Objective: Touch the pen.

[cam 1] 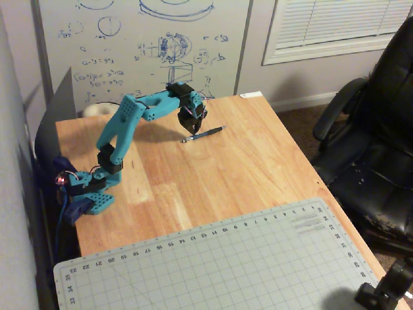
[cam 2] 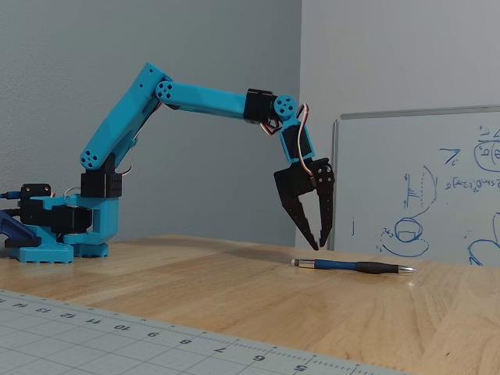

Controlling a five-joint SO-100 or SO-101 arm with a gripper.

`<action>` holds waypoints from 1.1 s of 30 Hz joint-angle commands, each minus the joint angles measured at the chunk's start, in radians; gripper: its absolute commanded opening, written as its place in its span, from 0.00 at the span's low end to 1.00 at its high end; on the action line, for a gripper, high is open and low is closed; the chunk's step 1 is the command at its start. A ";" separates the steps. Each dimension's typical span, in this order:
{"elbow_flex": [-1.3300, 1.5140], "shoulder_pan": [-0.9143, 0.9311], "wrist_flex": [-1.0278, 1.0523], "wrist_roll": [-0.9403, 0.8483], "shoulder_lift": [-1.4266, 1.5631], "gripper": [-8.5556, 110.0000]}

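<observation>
The pen (cam 1: 205,134) is thin and dark, and lies flat on the wooden table beyond the table's middle. It also shows in a fixed view (cam 2: 355,266), lying sideways with a silvery tip at each end. My gripper (cam 1: 189,133) points down over the pen's left end. From the side, the gripper (cam 2: 321,247) hangs a little above the table, close to that end of the pen. I see a small gap between its tips and the pen. The black fingers (cam 2: 301,207) stand only slightly apart, and nothing is between them.
A grey-green cutting mat (cam 1: 258,265) covers the near part of the table. A whiteboard (cam 1: 148,45) stands behind the table's far edge. A black office chair (cam 1: 374,142) is right of the table. A black clamp (cam 1: 387,290) sits at the near right corner.
</observation>
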 commanded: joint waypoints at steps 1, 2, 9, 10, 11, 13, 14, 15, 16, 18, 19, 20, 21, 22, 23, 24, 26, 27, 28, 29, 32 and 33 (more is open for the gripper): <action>-0.037 0.003 -0.011 0.008 0.026 0.08; -0.037 0.003 -0.011 0.008 0.028 0.08; -0.026 0.003 -0.009 0.008 0.021 0.08; -0.026 0.003 -0.009 0.008 0.020 0.08; -0.025 0.003 -0.009 0.008 0.020 0.08; -0.023 0.003 -0.005 0.008 0.020 0.08; -0.023 0.003 -0.003 0.008 0.020 0.08; -0.023 0.003 -0.003 0.008 0.018 0.08; -0.023 0.003 -0.003 0.008 0.018 0.08; -0.021 0.002 -0.002 0.008 0.017 0.08; -0.021 0.002 -0.002 0.008 0.017 0.08; -0.021 0.002 -0.002 0.008 0.014 0.08; -0.021 0.002 -0.002 0.008 0.005 0.08; -0.023 0.002 -0.003 0.008 -0.005 0.08; -0.023 0.002 -0.005 0.008 -0.009 0.08; -0.023 0.002 -0.005 0.008 -0.014 0.08; -0.023 0.002 -0.003 0.008 -0.015 0.08; -0.023 0.002 -0.003 0.008 -0.015 0.08; -0.023 0.002 -0.002 0.008 -0.015 0.08; -0.023 0.000 -0.002 0.008 -0.015 0.08; -0.025 -0.002 0.000 0.008 -0.015 0.08; -0.025 -0.002 0.000 0.008 -0.015 0.08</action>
